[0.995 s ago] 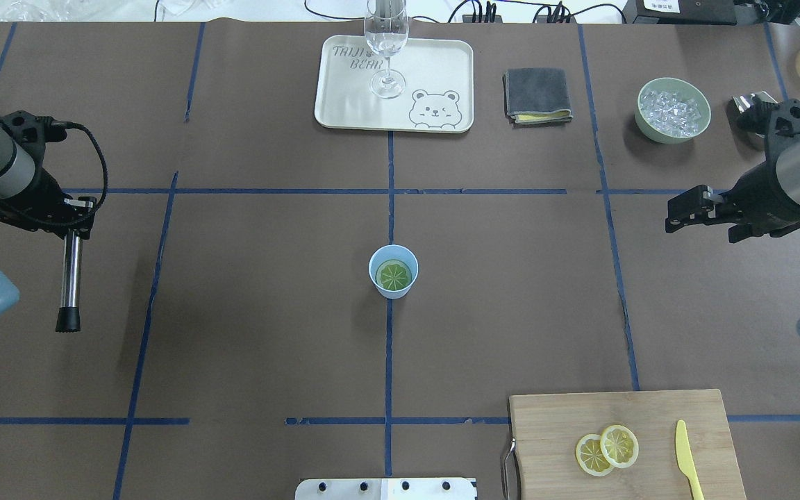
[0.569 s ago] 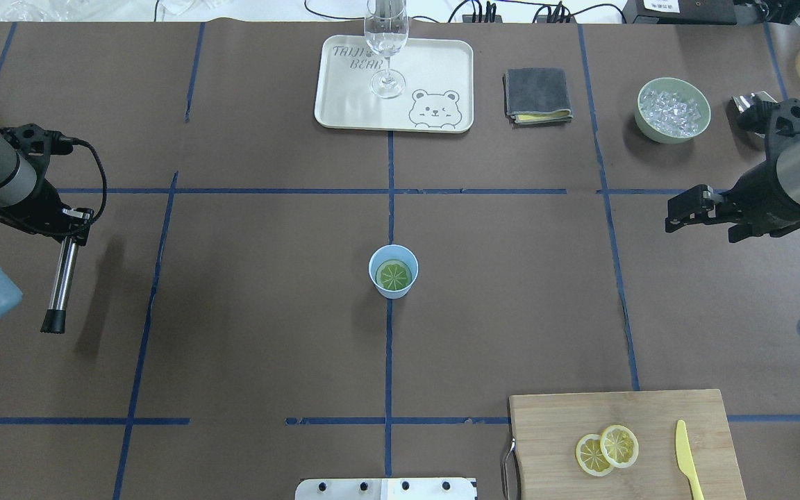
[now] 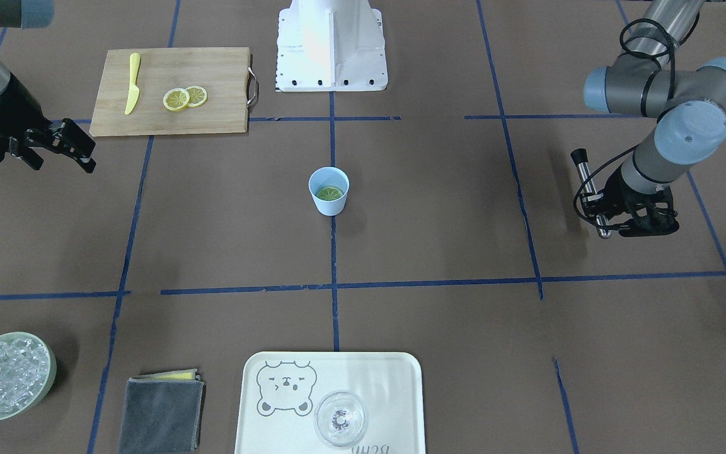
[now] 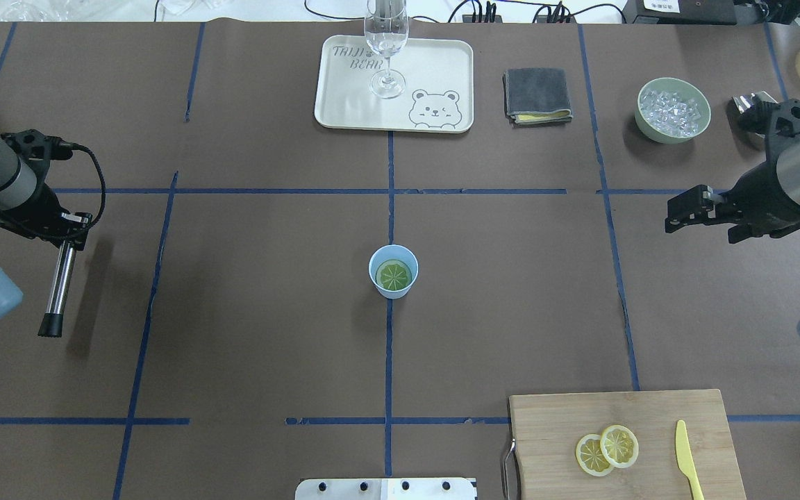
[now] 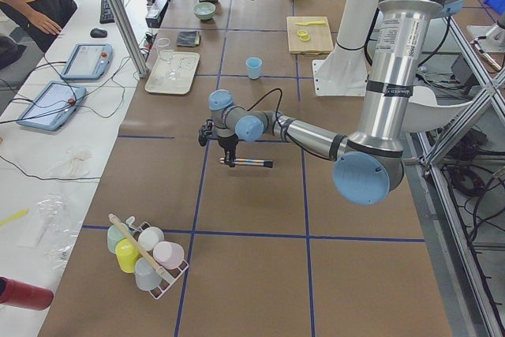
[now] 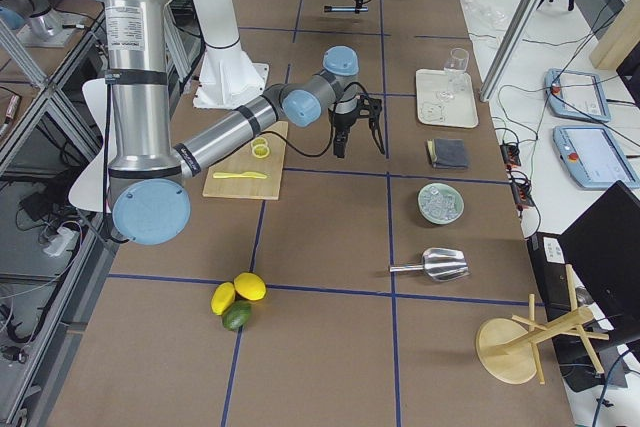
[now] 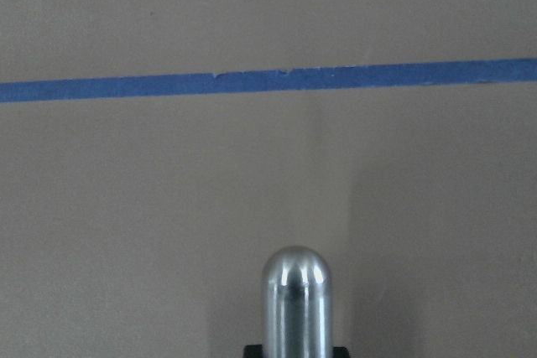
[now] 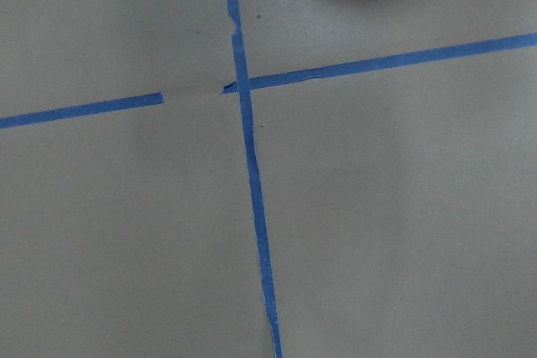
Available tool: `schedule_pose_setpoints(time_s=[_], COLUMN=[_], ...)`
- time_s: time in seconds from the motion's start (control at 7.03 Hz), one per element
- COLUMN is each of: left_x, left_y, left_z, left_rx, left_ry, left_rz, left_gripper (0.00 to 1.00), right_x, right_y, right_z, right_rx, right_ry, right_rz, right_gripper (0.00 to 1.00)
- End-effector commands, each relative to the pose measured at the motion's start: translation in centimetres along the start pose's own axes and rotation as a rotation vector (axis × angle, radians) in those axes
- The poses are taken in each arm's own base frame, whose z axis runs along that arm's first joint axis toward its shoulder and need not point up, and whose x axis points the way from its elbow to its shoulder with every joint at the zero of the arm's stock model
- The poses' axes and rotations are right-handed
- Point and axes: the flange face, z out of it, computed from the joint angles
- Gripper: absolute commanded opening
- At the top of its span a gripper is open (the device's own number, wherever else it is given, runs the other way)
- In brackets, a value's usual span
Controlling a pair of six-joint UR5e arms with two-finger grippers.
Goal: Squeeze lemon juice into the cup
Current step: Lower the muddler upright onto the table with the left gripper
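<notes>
The light-blue cup (image 4: 393, 271) stands at the table's middle, also in the front view (image 3: 329, 191). One lime slice (image 4: 394, 276) lies flat inside it and looks greenish. Two lemon slices (image 4: 607, 449) overlap on the wooden cutting board (image 4: 553, 430). My left gripper (image 4: 70, 229) is at the far left, shut on a metal rod with a black tip (image 4: 58, 285), which it holds above the table; the rod's rounded end shows in the left wrist view (image 7: 294, 299). My right gripper (image 4: 671, 214) is open and empty, far to the cup's right.
A cream tray (image 4: 442, 69) with a clear stemmed glass (image 4: 387, 42) stands at the back. Beside it are a grey cloth (image 4: 537, 95) and a green bowl of ice (image 4: 673, 110). A yellow knife (image 4: 686, 458) lies on the board. A metal scoop (image 6: 440, 265) lies at the right end.
My left gripper has come down a little with the rod, and the rod now leans slightly. The right arm, cup and slices have not moved.
</notes>
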Motion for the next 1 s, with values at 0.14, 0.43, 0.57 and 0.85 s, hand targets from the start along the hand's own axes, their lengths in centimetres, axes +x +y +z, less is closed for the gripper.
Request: schedule_pose_setpoints(time_s=[0.14,0.43,0.57,0.85], left_x=[-0.2,-0.3,0.0,0.8], left_y=[-0.2,-0.2,-0.1,0.4], left_z=[0.5,1.0,1.3,2.1], left_rx=[-0.005,-0.011,-0.015,-0.031], left_ry=[-0.002,-0.008,-0.008,-0.011], left_rz=[-0.001,0.004,0.01,0.026], left_gripper=[0.0,0.0,0.0,0.0], right_x=[0.0,0.0,0.0,0.0], right_y=[0.0,-0.1,-0.1,-0.1], right_z=[0.0,0.1,0.1,0.1], right_rx=[0.0,-0.001,-0.001,-0.001], right_ry=[0.0,0.001,0.001,0.001], right_rz=[0.0,0.001,0.001,0.001], right_gripper=[1.0,1.0,1.0,1.0])
